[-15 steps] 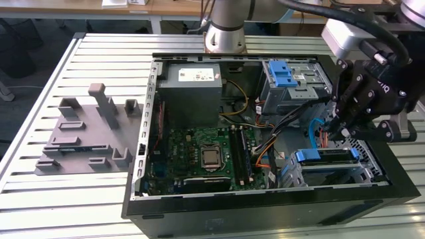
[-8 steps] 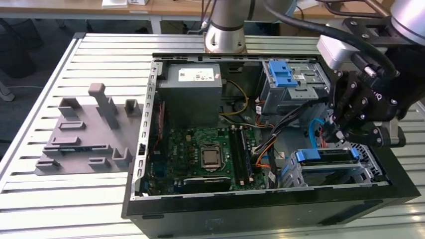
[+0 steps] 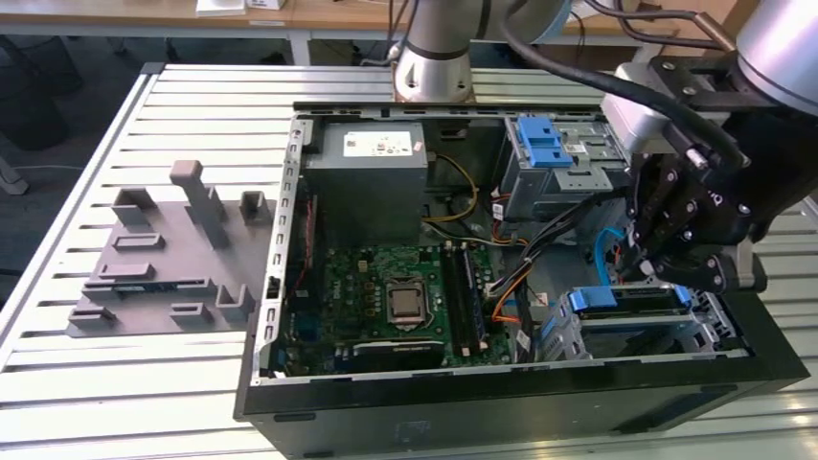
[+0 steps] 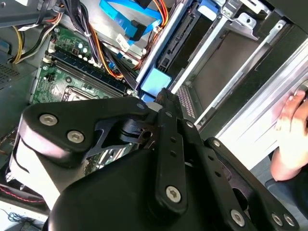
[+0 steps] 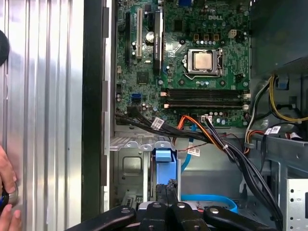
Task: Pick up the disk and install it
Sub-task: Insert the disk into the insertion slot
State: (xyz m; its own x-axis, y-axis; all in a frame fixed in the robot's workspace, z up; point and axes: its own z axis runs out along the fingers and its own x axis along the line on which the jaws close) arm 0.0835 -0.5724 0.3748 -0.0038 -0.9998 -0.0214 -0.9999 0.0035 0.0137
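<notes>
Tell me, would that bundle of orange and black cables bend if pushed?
Probably floppy: the cable bundle droops in loose curves. Likely light, its wires being thin. It may spring back, since one end plugs into the motherboard.

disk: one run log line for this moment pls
disk: in drive bay, exterior view's right | pincer: shut, tip at disk's blue end | hand: at table edge

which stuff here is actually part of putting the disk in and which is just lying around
Part of the job:
- disk, sitting in the drive cage
- gripper, shut, at the disk's blue rail

Just there:
- grey fixture plate on the table
- power supply
- motherboard
- blue latch on the other cage
- person's hand on the table
</notes>
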